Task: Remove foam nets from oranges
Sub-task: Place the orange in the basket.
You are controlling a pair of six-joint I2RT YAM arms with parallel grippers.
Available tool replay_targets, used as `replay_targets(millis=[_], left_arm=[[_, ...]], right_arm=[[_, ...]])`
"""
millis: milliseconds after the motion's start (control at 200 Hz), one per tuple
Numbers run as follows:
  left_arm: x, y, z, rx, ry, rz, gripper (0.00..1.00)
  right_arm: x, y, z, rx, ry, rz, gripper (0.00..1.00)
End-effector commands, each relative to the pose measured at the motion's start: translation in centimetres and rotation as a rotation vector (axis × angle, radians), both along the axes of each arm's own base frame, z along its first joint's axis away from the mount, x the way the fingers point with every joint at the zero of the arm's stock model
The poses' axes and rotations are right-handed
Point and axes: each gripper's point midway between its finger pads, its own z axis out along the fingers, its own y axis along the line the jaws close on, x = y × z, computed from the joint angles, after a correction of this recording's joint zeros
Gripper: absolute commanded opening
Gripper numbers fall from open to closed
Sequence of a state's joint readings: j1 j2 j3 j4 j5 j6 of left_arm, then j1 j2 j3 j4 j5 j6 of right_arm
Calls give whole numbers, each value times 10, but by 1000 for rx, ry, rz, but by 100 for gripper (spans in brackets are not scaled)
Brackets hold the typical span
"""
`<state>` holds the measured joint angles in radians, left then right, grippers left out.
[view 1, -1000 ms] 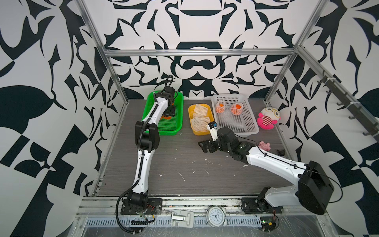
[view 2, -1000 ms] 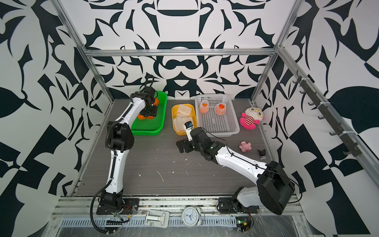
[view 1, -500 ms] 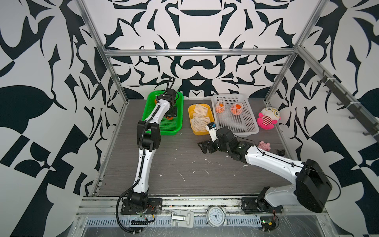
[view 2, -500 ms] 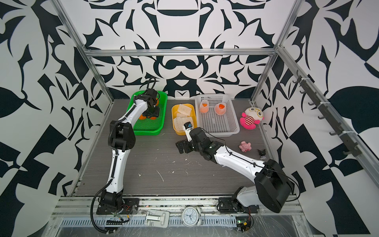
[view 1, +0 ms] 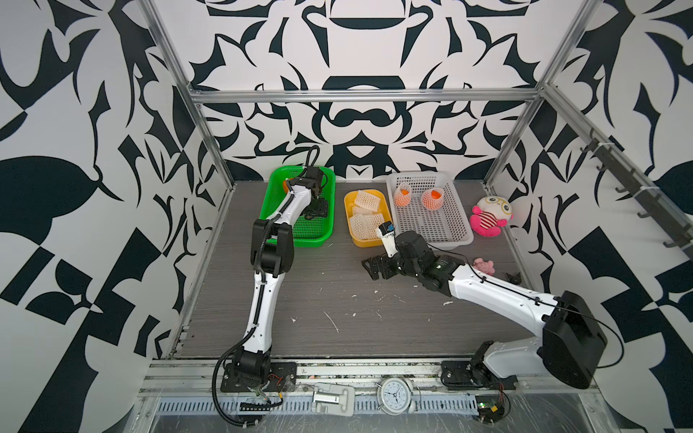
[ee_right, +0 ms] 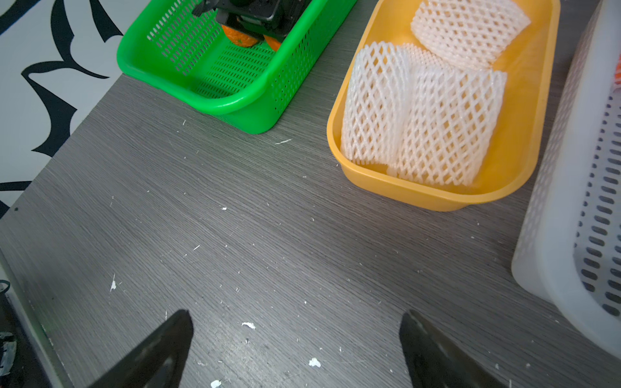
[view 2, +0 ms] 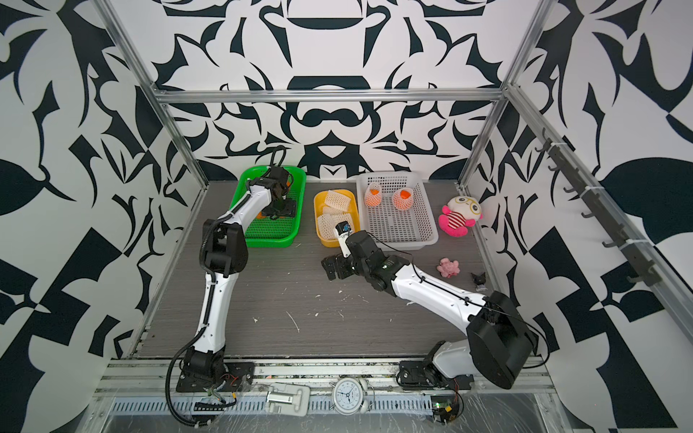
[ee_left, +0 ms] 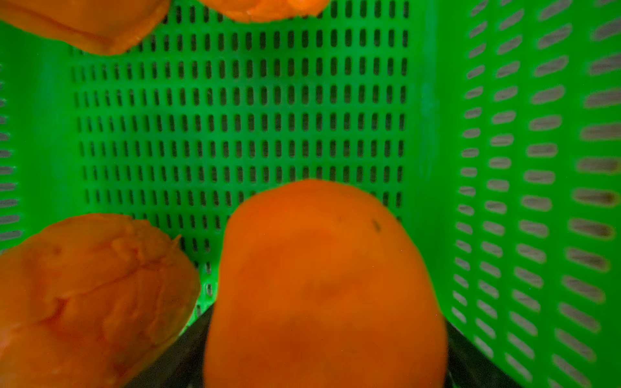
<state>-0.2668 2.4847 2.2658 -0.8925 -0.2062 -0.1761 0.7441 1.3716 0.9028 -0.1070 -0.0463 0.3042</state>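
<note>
left wrist view shows a bare orange that sits between the dark jaws of the left gripper, low inside the green basket. the jaws stand wide, but i cannot tell if they press on the fruit or stand free of it, because it is very near and blurred. a second orange lies just beside this gripper, and parts of two more show farther ahead of it.

the right gripper hangs over the bare table, jaws wide and nothing between them. ahead of it is the yellow tray, where the empty foam nets lie flat.

i judge that the step in hand is to put a freed orange down in the green basket. two netted oranges wait in the white basket, near the right gripper and well apart from the left gripper. each net there stands about upright: its long axis rises from the basket floor, the open mouth points up, and the fruit peeps out of it.

the next move, i think, calls for fetching one of these. one gripper should then hold the fruit and the other pull the sleeve along that long axis. the foam is soft, so the grip should take only the mesh.
</note>
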Motion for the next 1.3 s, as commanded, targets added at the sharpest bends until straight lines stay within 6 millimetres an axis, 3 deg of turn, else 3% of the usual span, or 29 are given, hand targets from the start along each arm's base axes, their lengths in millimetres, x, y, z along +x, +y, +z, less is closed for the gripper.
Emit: replay_targets(millis=[0, 295, 480, 705, 895, 975, 1060, 1170, 1295], left_arm=[[0, -1, 7, -18, -12, 3, 89], [0, -4, 30, -28, -57, 4, 92], [-5, 5, 46, 20, -82, 42, 96], [-14, -3, 71, 7, -152, 27, 99], [-59, -23, 82, -56, -144, 9, 99], [-77, -37, 97, -86, -170, -12, 99], [-96, -52, 113, -118, -172, -44, 99], [-130, -68, 118, -174, -133, -87, 99], [-166, -88, 126, -255, -100, -141, 99]], right_arm=[[8, 4, 24, 23, -51, -4, 99], [10, 4, 20, 11, -50, -8, 99], [15, 8, 31, 7, -71, 3, 99], [18, -6, 41, -62, -97, -23, 99], [19, -26, 47, -79, -110, -62, 98], [23, -39, 52, -110, -114, -74, 97], [35, -69, 61, -178, -141, -124, 97], [53, -101, 72, -156, -171, -217, 95], [72, -127, 64, -152, -170, -294, 94]])
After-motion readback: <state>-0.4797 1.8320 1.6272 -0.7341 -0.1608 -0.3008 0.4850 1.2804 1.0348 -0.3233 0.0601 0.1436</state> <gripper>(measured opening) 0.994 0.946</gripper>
